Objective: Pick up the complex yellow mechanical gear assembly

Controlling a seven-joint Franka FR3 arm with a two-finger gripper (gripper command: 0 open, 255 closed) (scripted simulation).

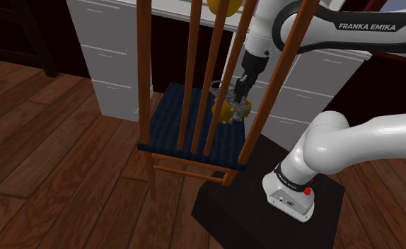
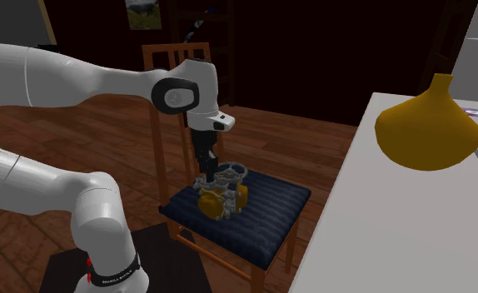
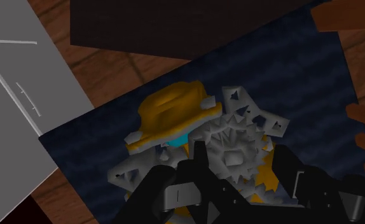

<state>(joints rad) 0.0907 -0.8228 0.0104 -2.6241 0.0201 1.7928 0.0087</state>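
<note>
White arm (image 1: 364, 141) is the biggest thing here. It rises from the black stand (image 1: 230, 212) beside a wooden chair (image 1: 144, 85). (In the shoulder view the chair's back slats cross in front of the wrist, so that cam is poor for judging contact.) White drawer unit (image 1: 106, 49) stands behind the chair. In the second ext. view a white counter (image 2: 379, 233) carries a mustard-yellow vase (image 2: 429, 125), well apart from the work.

Chair seat is a dark blue cushion (image 2: 266, 212). The gear assembly (image 2: 222, 196) rests on it, off-centre: yellow body w/ grey toothed wheels bunched on one side.

Gripper (image 2: 206, 169) points straight down, right on top of the assembly. The wrist view puts a grey toothed wheel at its mouth, w/ the yellow body off to one side. Can't tell whether it's clenched on that wheel or only straddling it.

Risks, as I judge them:
- The hold looks to be on a toothed wheel, an uneven surface, so it may slip or twist on closing.
- The yellow mass sits off to one side of the grip line, so the part will prob. tilt or swing on the lift.
- The slats are close to the forearm, so a careless upward path could clip the chair back.
- If dropped, it could bounce off the cushion to the floor.
</note>
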